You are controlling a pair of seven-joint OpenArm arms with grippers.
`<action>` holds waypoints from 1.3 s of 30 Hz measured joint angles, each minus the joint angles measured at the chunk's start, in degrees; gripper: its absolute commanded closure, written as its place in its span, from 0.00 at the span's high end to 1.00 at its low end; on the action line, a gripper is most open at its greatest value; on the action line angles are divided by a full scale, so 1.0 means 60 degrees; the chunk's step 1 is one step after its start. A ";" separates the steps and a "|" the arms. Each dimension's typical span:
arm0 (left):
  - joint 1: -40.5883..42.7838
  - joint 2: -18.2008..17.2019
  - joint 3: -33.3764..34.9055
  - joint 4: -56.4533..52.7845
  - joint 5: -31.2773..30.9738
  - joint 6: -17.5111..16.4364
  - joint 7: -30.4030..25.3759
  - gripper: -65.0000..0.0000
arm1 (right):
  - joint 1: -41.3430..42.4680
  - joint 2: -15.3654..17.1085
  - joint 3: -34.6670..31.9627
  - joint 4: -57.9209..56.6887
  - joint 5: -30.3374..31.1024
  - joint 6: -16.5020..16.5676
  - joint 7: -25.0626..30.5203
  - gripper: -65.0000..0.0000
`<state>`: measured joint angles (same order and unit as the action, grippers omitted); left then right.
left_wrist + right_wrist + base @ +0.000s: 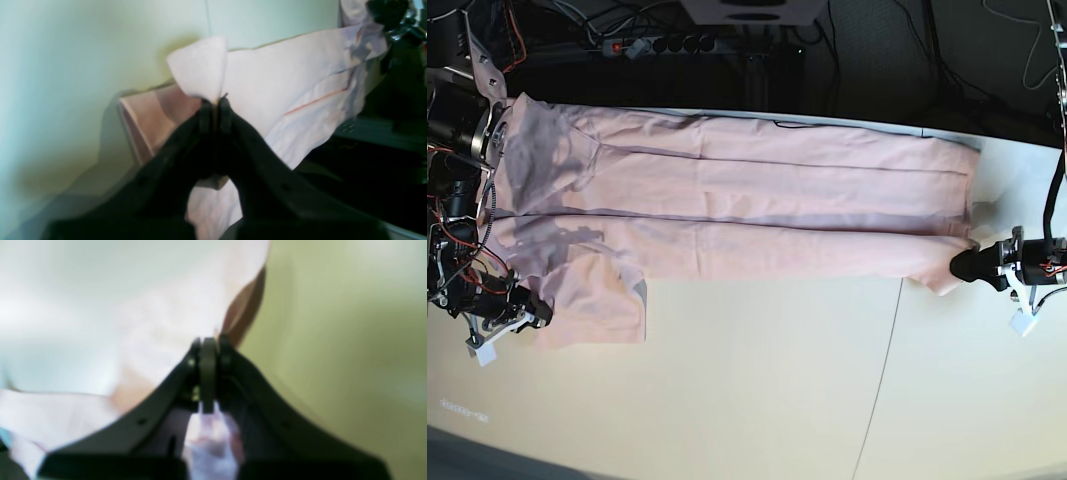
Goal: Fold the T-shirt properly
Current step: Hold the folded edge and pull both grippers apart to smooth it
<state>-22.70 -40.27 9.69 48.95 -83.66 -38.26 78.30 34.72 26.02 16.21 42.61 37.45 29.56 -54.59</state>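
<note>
Both claws are clamped on cloth. The shirt (757,215) lies stretched along the table's (757,400) far edge, folded lengthwise. The left gripper (962,265) pinches its near corner at one end; the right gripper (537,310) bites the near edge at the sleeve end. This looks like the lengthwise fold step. Next call: carry both corners together, keeping tension even. Plenty of bare table nearside; the far edge sits close.
</note>
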 measured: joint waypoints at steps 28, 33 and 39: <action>0.2087 -0.1326 0.0018 0.4430 -0.0025 -0.0051 -0.0160 0.00 | -0.5654 0.1621 0.0627 0.7005 0.1967 0.0044 -0.0608 0.00; 0.2087 -0.1326 0.0018 0.4390 0.0004 -0.0051 -0.0160 0.00 | -0.6568 0.1636 0.1672 0.7599 0.2266 0.0044 -0.0616 0.00; 0.2087 -0.1326 0.0018 0.4375 0.0000 -0.0051 -0.0160 0.00 | -0.7617 0.1639 0.2539 0.7952 0.2477 0.0044 -0.0670 0.00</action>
<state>-10.17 -48.23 9.80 75.20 -83.66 -38.57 77.34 -10.98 35.86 31.44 90.32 52.31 29.82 -58.61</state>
